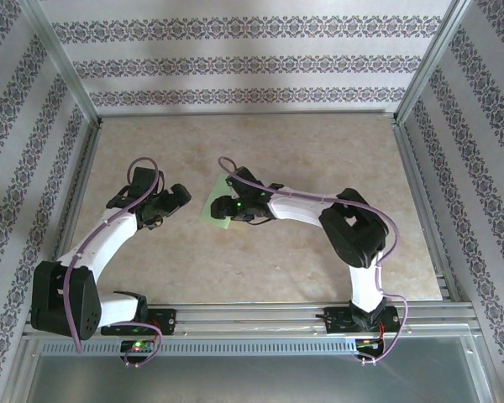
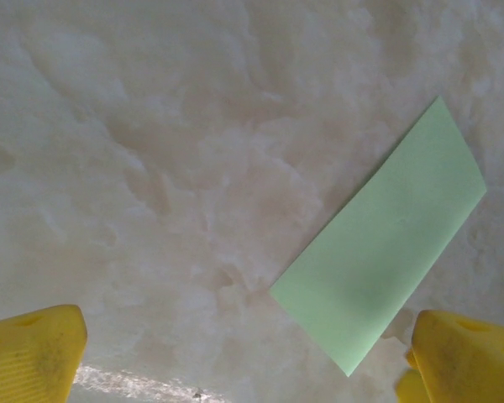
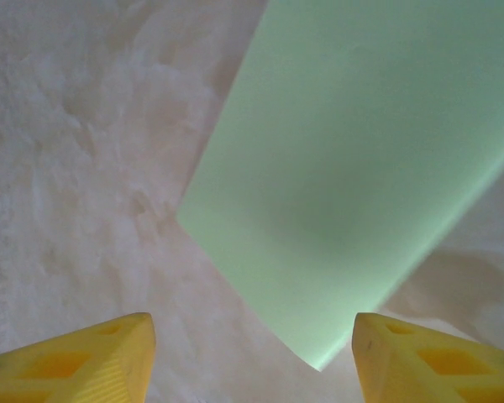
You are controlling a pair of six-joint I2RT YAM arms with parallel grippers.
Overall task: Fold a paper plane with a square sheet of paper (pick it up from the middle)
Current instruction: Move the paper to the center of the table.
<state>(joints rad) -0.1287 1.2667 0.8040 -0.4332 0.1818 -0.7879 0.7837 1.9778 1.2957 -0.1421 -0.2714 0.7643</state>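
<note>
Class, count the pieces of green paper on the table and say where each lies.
1. The green paper lies flat on the table, near its middle. The right arm covers some tabletop beside it, so another piece might be hidden.

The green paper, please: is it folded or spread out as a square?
Apparently folded in half: the paper lies flat on the table as a narrow oblong, not a square.

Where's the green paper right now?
In the top view, the green paper lies near the middle of the table, partly under the right gripper, with the left gripper close on its left.
</note>
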